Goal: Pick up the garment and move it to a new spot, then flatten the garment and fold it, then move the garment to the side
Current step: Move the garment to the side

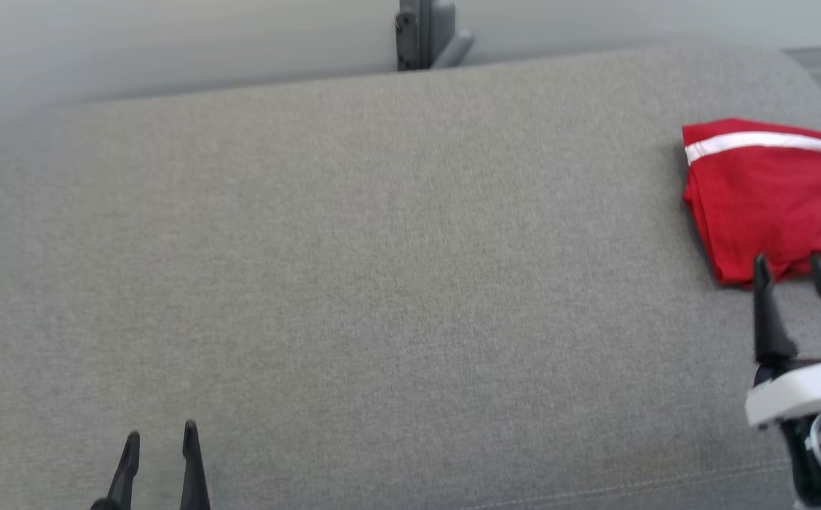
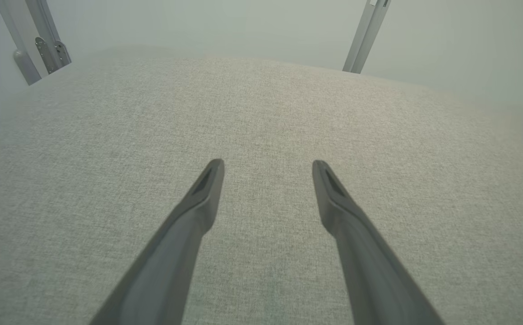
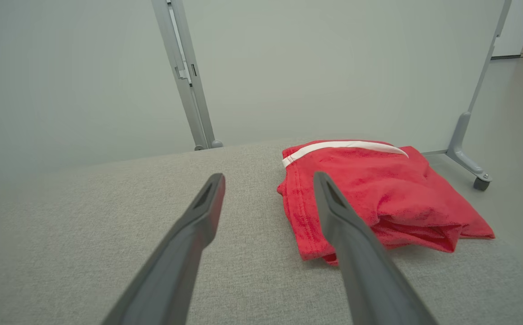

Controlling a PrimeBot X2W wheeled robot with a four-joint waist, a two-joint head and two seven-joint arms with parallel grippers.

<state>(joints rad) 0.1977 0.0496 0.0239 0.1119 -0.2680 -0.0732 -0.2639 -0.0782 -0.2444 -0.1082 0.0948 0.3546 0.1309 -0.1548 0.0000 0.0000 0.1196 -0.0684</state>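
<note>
The garment (image 1: pixel 771 202) is a red cloth with a white band, folded into a compact stack at the far right of the grey padded surface (image 1: pixel 382 269). In the right wrist view the garment (image 3: pixel 378 198) lies just right of my fingers, one edge near the surface's right rim. My right gripper (image 1: pixel 789 265) stands open just short of the garment's near edge, nothing between its fingers; it shows as the right gripper (image 3: pixel 268 178) with jaws spread. My left gripper (image 1: pixel 161 432) is open at the lower left, over bare fabric, seen as the left gripper (image 2: pixel 268 164).
A pale partition wall stands behind the surface, with a grey metal post (image 1: pixel 424 35) at the back middle and a wheeled foot (image 3: pixel 469 162) on the floor to the right. The surface's right rim drops off just past the garment.
</note>
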